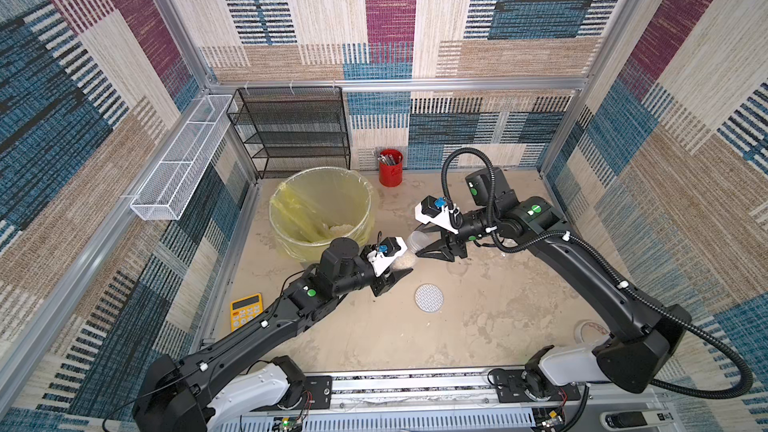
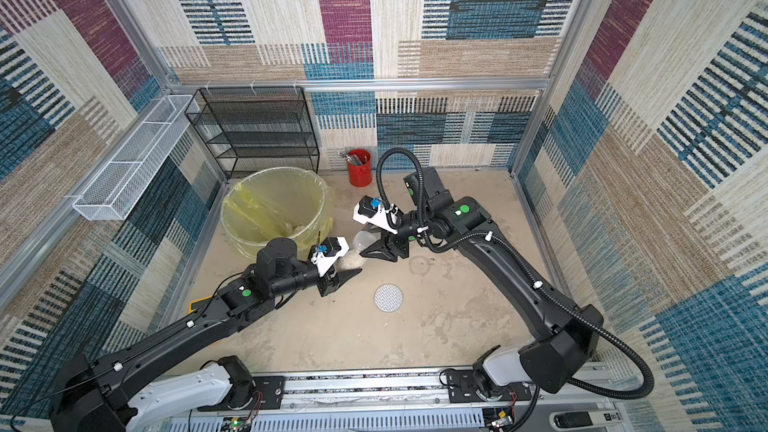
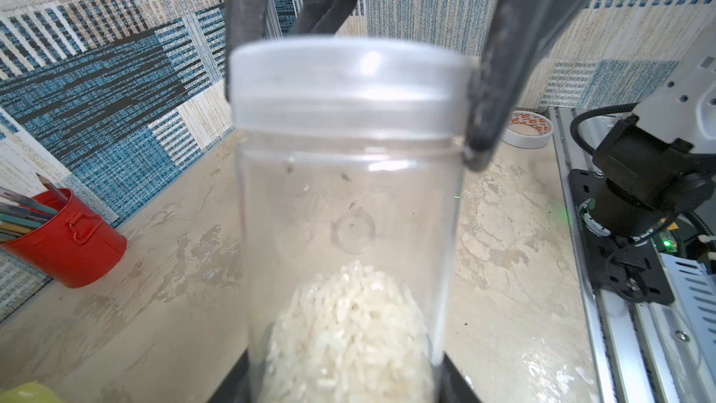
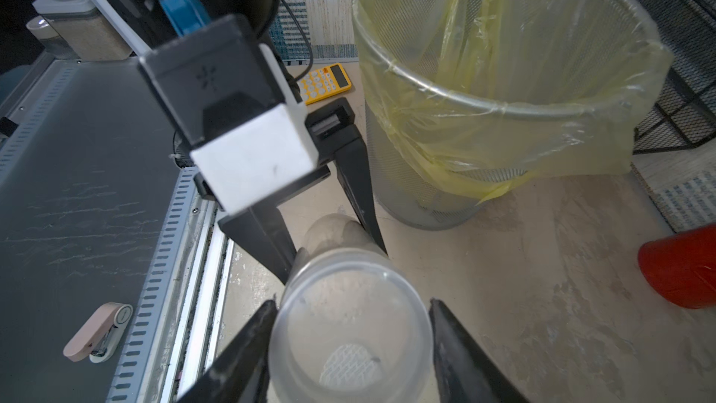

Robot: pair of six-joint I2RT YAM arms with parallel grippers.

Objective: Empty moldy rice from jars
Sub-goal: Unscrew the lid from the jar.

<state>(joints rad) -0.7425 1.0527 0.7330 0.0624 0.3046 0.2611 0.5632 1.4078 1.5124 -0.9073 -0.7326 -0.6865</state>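
Nearest the base rail, the yellow calculator and a round mesh disc lie on the table, well apart and not involved.

Mid-table, above the surface: the left gripper is clamped on the body of a narrow clear jar, held roughly upright with the mouth up. The moldy rice sits in the base end, between the left fingers. The translucent lid is on the jar.

The right gripper straddles that lid, one jaw on each side. Whether the jaws bite or merely flank the lid cannot be told – the right wrist view shows them at the rim, contact uncertain.

Beyond, just past the left wrist, stands the bin with the yellow liner; a pale heap lies at its bottom. The red cup is at the back wall.

Assessment: lid removal is the step in hand. Next the right jaws need a firm hold and a twist against the left grip – then the lid is drawn clear, and the left arm carries the jar over the bin and tips it mouth down.
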